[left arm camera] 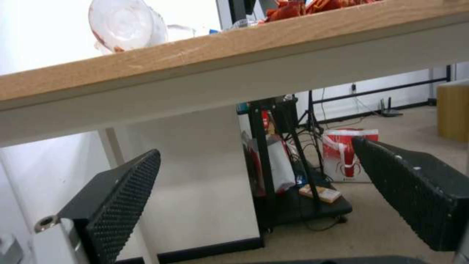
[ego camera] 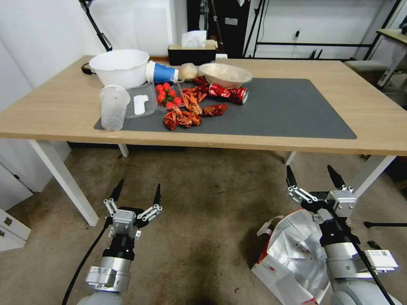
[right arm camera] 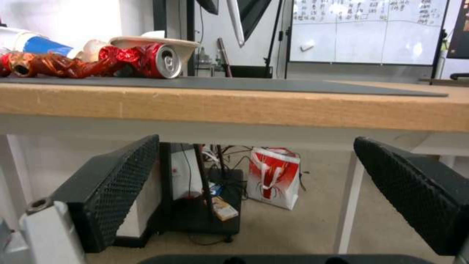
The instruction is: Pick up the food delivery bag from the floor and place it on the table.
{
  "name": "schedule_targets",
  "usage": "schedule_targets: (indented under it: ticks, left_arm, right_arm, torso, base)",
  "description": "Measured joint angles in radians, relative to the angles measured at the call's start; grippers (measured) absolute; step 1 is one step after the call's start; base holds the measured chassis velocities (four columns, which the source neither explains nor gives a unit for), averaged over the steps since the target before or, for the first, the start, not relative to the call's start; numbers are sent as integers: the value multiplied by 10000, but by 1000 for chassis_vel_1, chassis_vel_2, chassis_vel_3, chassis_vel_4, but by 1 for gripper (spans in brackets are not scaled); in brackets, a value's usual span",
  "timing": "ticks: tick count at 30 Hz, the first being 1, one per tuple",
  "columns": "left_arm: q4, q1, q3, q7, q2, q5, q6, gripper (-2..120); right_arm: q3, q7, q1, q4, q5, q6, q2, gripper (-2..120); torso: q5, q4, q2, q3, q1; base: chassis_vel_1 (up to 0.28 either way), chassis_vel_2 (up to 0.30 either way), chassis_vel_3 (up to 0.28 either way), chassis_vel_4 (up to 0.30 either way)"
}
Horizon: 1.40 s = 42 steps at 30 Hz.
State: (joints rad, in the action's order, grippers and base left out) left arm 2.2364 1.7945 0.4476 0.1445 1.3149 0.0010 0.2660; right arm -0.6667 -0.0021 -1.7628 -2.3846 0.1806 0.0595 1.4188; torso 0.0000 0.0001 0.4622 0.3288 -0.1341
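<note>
The food delivery bag (ego camera: 292, 250) lies on the floor (ego camera: 203, 199) at the lower right, mouth open, showing its silver foil lining, a white side with red trim and a white handle loop. My right gripper (ego camera: 311, 173) hangs open just above and beyond the bag, its arm crossing over the foil; it holds nothing. My left gripper (ego camera: 139, 184) is open over bare floor at the lower left. Both point toward the front edge of the light-wood table (ego camera: 51, 114) with its dark grey mat (ego camera: 288, 110). The wrist views look under the table edge past open fingers (left arm camera: 122, 198) (right arm camera: 117, 183).
The mat's left half holds a white bowl (ego camera: 120, 67), a clear plastic cup (ego camera: 113, 106), tomatoes, crayfish shells (ego camera: 186, 112), a crushed red can (ego camera: 229, 93) and a beige bowl (ego camera: 224, 74). White table legs (ego camera: 63, 182) flank the arms. A small white-and-red bag (right arm camera: 273, 176) stands far under the table.
</note>
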Motion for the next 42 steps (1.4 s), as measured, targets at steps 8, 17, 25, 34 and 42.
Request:
schedule_targets:
  ticks: [8,17,25,34,42]
  left_arm:
    - [0,19,-23,-16,10,30,40,98]
    - [-5,37,-53,-36,20,65,88,98]
    - [-5,43,-54,-43,17,65,113,98]
    - [0,46,-52,-75,15,65,82,98]
    - [3,45,-65,-116,25,66,69,98]
  right_arm:
    - [-13,0,-6,0,15,3,27,100]
    - [-7,0,-7,-34,18,10,74,100]
    - [-20,-27,-9,-54,26,5,84,100]
    - [-53,-56,-18,-54,40,6,76,100]
    - [-52,-66,-4,-36,46,12,82,100]
  torso:
    - [0,0,-326,-212,113]
    - [0,0,-700,-456,240]
    - [0,0,-1001,-657,344]
    - [0,0,-1382,-918,467]
    - [0,0,-1702,-1144,561]
  base:
    - [0,0,0,0]
    - [0,0,0,0]
    - [0,0,0,0]
    - [0,0,0,0]
    - [0,0,0,0]
